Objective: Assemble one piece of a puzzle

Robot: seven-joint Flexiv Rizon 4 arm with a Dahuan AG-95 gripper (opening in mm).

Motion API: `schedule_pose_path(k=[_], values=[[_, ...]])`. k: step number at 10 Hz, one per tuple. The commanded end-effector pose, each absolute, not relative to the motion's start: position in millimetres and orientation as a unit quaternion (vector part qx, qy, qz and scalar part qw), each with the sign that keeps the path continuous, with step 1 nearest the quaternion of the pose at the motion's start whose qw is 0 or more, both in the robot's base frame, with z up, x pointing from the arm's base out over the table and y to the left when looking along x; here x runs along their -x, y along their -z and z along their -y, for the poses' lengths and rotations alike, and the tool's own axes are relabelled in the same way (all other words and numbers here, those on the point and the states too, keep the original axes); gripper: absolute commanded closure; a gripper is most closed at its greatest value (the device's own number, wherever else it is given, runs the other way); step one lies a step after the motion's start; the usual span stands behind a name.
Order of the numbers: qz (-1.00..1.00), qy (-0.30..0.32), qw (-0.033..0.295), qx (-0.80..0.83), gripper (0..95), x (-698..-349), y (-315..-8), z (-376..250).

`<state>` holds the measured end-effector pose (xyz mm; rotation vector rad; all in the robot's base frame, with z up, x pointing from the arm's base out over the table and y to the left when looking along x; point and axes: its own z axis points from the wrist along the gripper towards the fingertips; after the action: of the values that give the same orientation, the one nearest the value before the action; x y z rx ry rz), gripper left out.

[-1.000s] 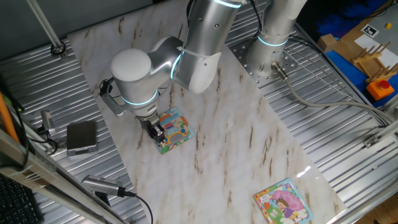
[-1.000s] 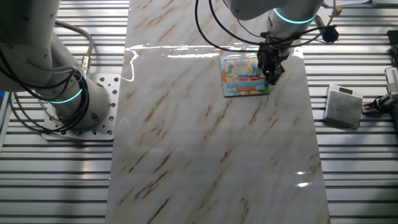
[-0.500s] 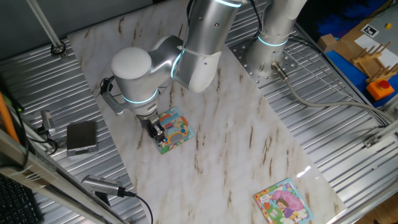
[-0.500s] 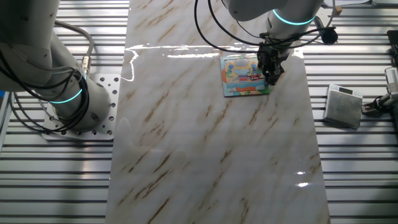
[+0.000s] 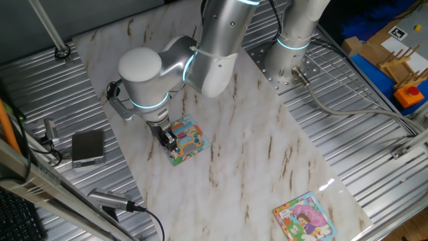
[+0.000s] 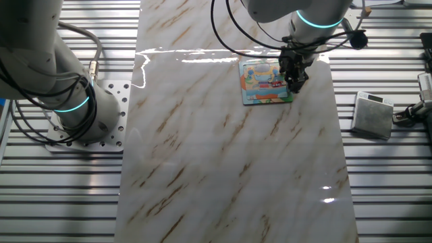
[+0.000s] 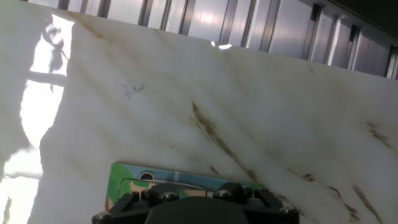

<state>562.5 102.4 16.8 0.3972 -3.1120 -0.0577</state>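
Observation:
The puzzle point(image 5: 185, 139) is a small square board with a teal and green border and a yellow-and-red picture. It lies on the marble table, and also shows in the other fixed view point(image 6: 266, 80) and at the bottom of the hand view point(image 7: 134, 176). My gripper point(image 5: 171, 142) points straight down with its tips on the board's edge farthest from the arm's base joint; in the other fixed view the gripper point(image 6: 295, 79) is over the board's right side. The fingers look pressed close together. The tiny piece is hidden under the fingertips.
A second square puzzle with a pink-dressed girl point(image 5: 303, 216) lies at the table's near right corner. A grey box point(image 5: 87, 147) sits on the metal slats left of the table. A second arm's base point(image 6: 74, 108) stands beside the table.
The arm's upper joints have shifted very slightly. The gripper tips stay at the same spot on the puzzle.

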Motion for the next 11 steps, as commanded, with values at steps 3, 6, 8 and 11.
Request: schedule_pose_path(k=[3,6,8,11], values=[[0.99,0.017,0.005,-0.14,38.0,-555,-19,-85],[0.988,0.016,0.005,-0.154,38.0,-548,-17,-69],[0.987,0.013,0.005,-0.158,38.0,-545,-13,-66],[0.987,0.012,0.004,-0.16,38.0,-545,-9,-63]])
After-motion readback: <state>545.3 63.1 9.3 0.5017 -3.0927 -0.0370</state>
